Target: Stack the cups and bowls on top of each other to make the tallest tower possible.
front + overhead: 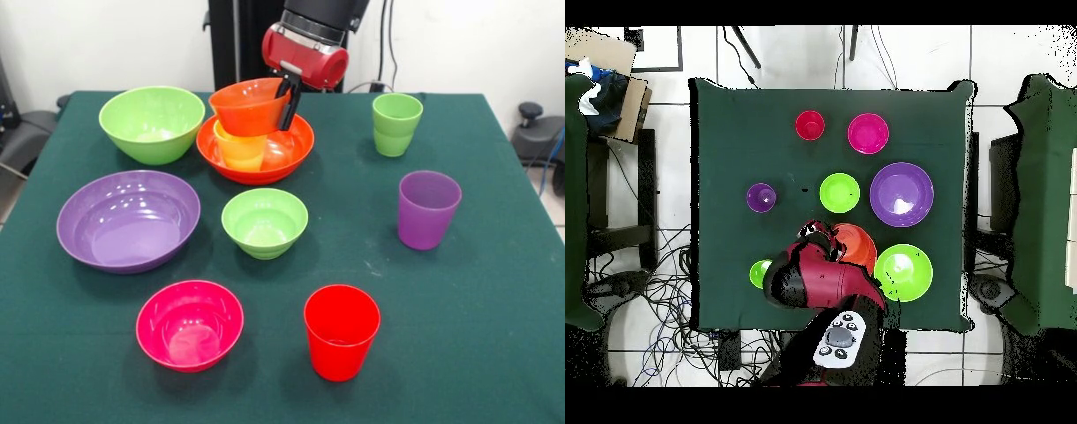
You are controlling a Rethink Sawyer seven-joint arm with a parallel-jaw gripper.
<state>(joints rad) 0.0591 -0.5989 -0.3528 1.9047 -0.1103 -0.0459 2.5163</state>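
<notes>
The jaws (288, 99) are clenched on the right-hand rim of the small orange bowl (250, 106), one finger inside the wall and one outside, so the bowl hangs by its edge and sits slightly tilted. That rim pinch makes sense: the bowl is too wide to span, and gripping the wall leaves its underside free to settle onto something. It is held directly above the yellow cup (239, 147), which stands upright inside the large orange bowl (296, 146); whether the bowl's base already touches the cup's rim cannot be told, but they are very close. The large bowl serves as a broad base, the cup adds height, and the small bowl looks meant as the next tier.

The rest wait unstacked on the bench (494, 291): the large lime green bowl (152, 123) just beside the tower, the large purple bowl (128, 219), small lime green bowl (264, 222) and magenta-pink bowl (189, 323) nearer the front edge, and the light green cup (396, 124), purple cup (427, 208) and red cup (341, 330) down the right side. From overhead the arm (820, 285) hides most of the tower.
</notes>
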